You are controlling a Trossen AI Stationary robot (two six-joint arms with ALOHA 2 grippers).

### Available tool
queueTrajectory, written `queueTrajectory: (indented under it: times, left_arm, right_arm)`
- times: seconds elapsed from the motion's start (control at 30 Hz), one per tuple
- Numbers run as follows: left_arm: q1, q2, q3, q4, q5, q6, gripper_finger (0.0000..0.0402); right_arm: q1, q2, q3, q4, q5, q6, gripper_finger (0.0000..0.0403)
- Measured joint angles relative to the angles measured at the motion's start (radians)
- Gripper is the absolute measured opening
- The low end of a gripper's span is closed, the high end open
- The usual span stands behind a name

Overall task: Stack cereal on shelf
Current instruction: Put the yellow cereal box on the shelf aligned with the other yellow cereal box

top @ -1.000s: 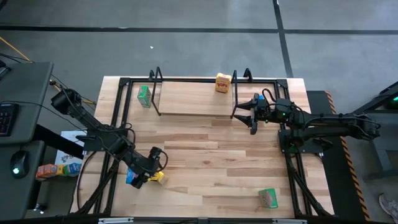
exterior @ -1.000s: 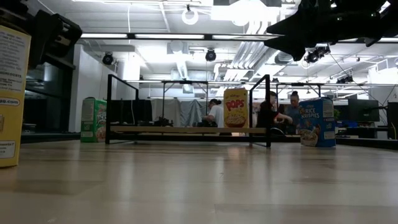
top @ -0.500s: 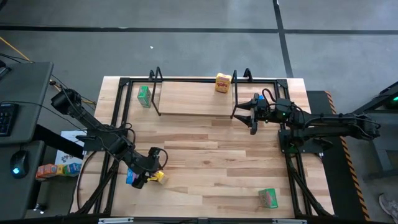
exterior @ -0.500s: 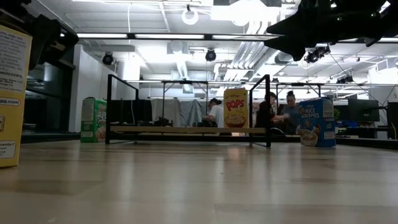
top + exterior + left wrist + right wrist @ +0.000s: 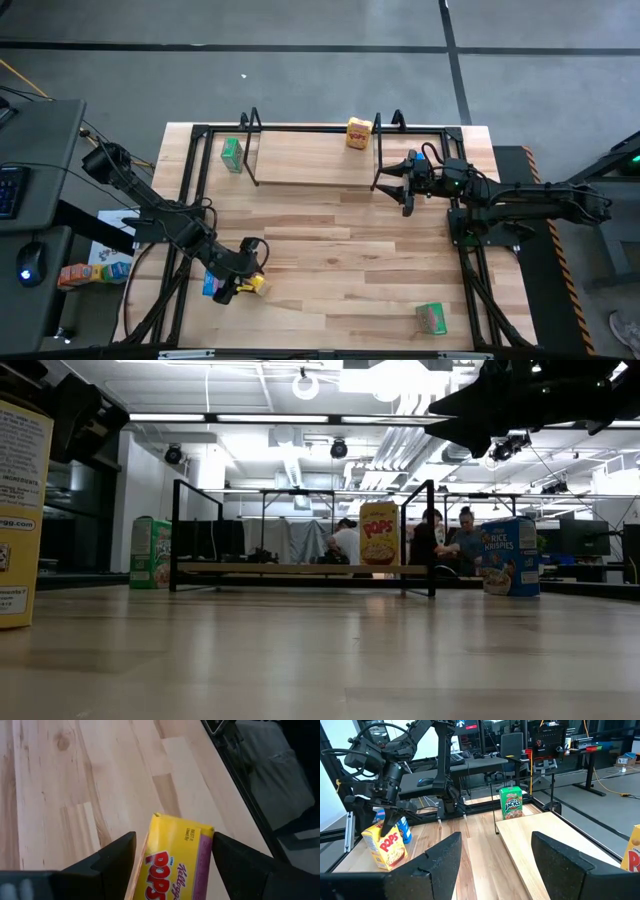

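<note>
A yellow cereal box point(image 5: 175, 865) stands upright near the table's near left corner. My left gripper point(image 5: 174, 835) is open at its upper part, one finger on either narrow side. A blue cereal box point(image 5: 212, 287) stands just left of it. The shelf point(image 5: 310, 158) carries another yellow box point(image 5: 359, 132) at its far right end. A green box point(image 5: 232, 153) stands on the table left of the shelf, and a second green one point(image 5: 431, 318) is near the table's near right corner. My right gripper point(image 5: 395, 188) waits open by the shelf's right hoop. My left gripper comes slanting down from the table's left and straddles the box's top. One finger point(image 5: 235, 860) lies against the box's top corner point(image 5: 210, 831). At the other fingertip a sliver of table shows beside the box, and I cannot tell whether that finger touches. The box stands skewed between the fingers.
A blue box point(image 5: 510, 555) stands right of the shelf's right hoop point(image 5: 430, 540) in the low view. The black table frame point(image 5: 195, 200) runs along the edges. Bare planks lie between the shelf and the near edge. People sit in the room behind the table.
My left gripper has rolled a little about its own pointing line while staying over the yellow box, its jaws as wide as before.
</note>
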Motion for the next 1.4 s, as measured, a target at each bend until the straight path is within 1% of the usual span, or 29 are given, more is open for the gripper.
queueTrajectory:
  times: [0.1,0.2,0.3,0.57,0.7,0.87,0.97,1.1,1.2,1.3,1.4]
  left_arm:
    - [0.0,0.0,0.0,-0.014,0.0,0.005,0.025]
    - [-0.003,0.0,0.0,-0.063,0.0,0.04,0.025]
    - [-0.003,0.0,0.0,-0.098,0.0,0.044,0.025]
    - [-0.003,0.0,0.0,-0.077,0.001,0.083,0.0247]
    - [-0.003,0.001,0.0,-0.085,0.001,0.088,0.0227]
    - [-0.003,0.001,0.0,-0.084,0.002,0.091,0.0187]
    - [-0.003,0.001,0.0,-0.08,0.003,0.118,0.0164]
    - [0.004,0.001,0.0,-0.077,-0.012,0.129,0.0139]
    - [0.024,0.001,0.008,-0.08,-0.031,0.107,0.0129]
    - [0.056,0.001,0.048,-0.079,-0.041,0.108,0.0125]
    - [0.097,0.001,0.109,-0.078,-0.093,0.155,0.0124]
  right_arm:
    - [0.0,0.0,0.0,0.0,0.0,0.0,0.0234]
    - [0.0,0.0,0.0,0.0,0.0,0.0,0.0234]
    - [0.0,0.0,0.0,0.0,0.0,0.0,0.0234]
    - [0.0,0.0,0.0,0.0,0.0,0.0,0.0234]
    - [0.0,0.0,0.0,0.0,0.0,0.0,0.0234]
    - [0.0,0.0,0.0,0.0,0.0,0.0,0.0234]
    - [0.0,0.0,0.0,0.0,0.0,0.0,0.0234]
    - [0.0,0.0,0.0,0.0,0.0,-0.001,0.0234]
    - [0.0,0.0,0.0,0.0,0.0,-0.001,0.0234]
    - [0.0,0.0,0.0,-0.001,0.0,-0.001,0.0234]
    - [0.0,0.0,0.0,-0.002,0.0,-0.012,0.0234]
